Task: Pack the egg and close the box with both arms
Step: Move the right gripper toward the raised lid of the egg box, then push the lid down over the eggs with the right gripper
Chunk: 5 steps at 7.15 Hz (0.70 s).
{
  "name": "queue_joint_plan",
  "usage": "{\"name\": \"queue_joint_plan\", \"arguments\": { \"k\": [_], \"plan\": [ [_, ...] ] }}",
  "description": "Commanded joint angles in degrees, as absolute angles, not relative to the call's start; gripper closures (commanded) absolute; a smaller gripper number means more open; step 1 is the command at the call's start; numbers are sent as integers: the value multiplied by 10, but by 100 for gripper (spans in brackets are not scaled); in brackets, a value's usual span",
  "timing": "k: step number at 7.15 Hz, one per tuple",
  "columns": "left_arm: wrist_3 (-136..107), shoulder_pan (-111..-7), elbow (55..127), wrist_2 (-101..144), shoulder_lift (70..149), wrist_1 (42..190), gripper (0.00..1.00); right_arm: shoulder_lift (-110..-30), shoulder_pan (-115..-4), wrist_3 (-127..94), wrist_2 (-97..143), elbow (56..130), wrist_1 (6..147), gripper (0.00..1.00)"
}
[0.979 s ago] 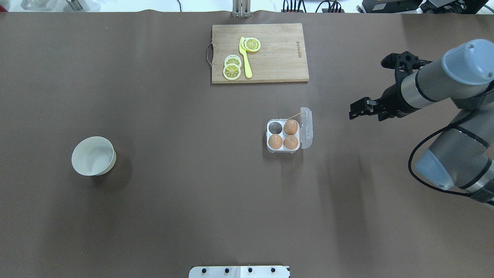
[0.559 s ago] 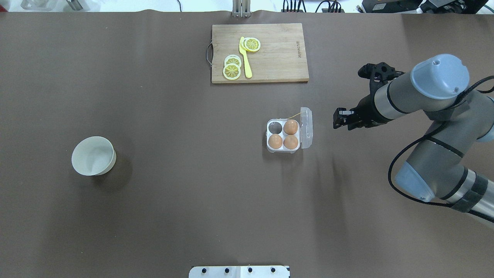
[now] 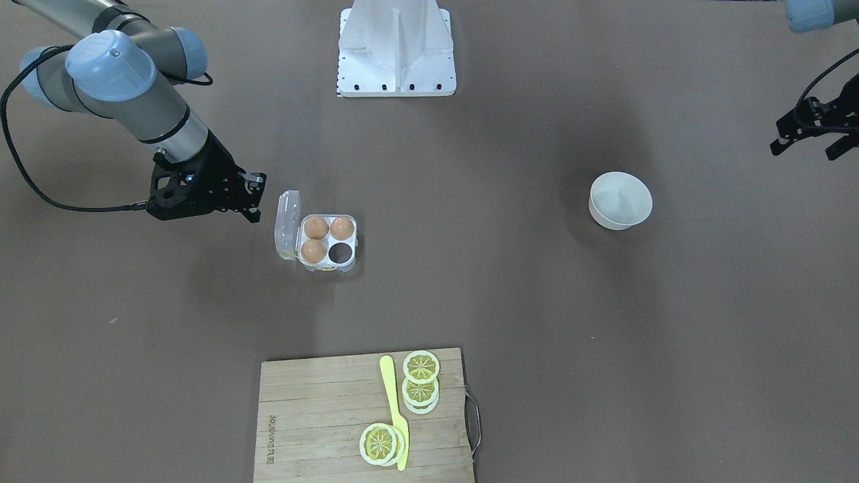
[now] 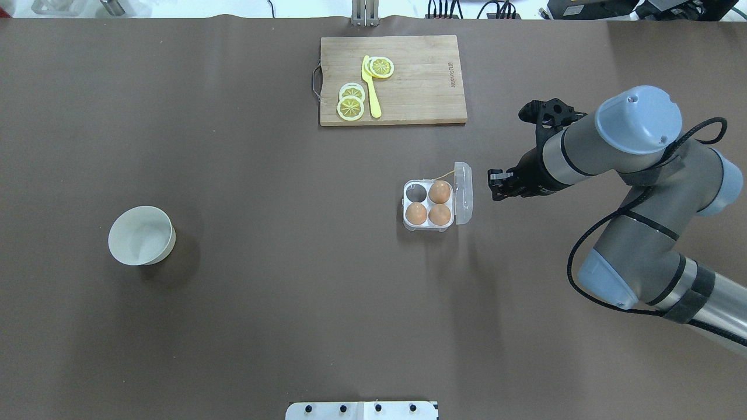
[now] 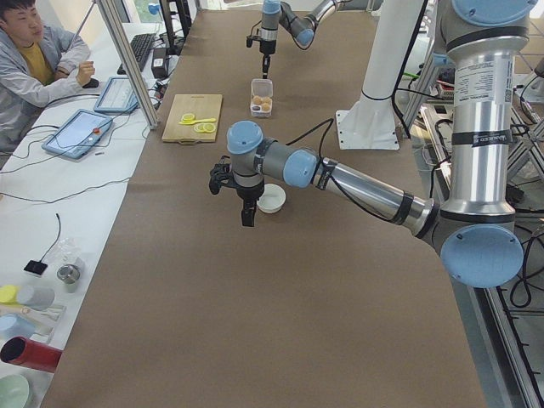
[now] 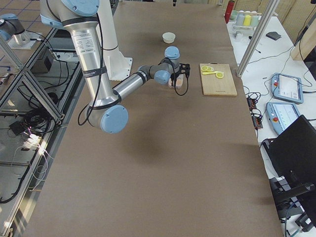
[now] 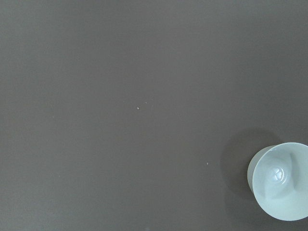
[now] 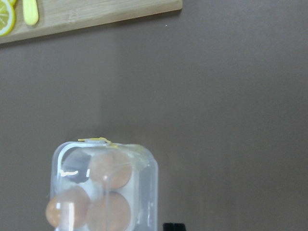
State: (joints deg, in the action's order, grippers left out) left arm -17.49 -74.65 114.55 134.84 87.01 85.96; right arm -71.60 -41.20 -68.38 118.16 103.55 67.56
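The egg — one of three alike — is seated in the box, whose lid is stood upright. The right gripper, jaws apart, is poised just beside the lid. The left gripper, jaws apart, is hung near the bowl. Unbraced, the light box could be shoved sideways — not closed.

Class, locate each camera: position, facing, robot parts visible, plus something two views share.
Front-facing: across the table, steeply down; right arm, left gripper.
Overhead: behind the base, looking down; right arm.
Exterior left: table's left end; left arm near.
Exterior right: table's right end; right arm near.
Left wrist: down at the bowl; no robot parts.
Right wrist: at the open box; hardly any robot parts.
Shared: front-facing and overhead show the cutting board.
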Motion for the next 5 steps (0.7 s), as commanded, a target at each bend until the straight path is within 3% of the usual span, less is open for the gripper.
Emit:
{"name": "queue_joint_plan", "arguments": {
  "k": [1,5],
  "plan": [
    [-175,-758,1145,1349,870,860,3,-693,-395,-703,1166,1029,676,100],
    [-176,-758,1145,1353,875,859,3,-629,-367,-773,1136,998,675,100]
  ]
}}
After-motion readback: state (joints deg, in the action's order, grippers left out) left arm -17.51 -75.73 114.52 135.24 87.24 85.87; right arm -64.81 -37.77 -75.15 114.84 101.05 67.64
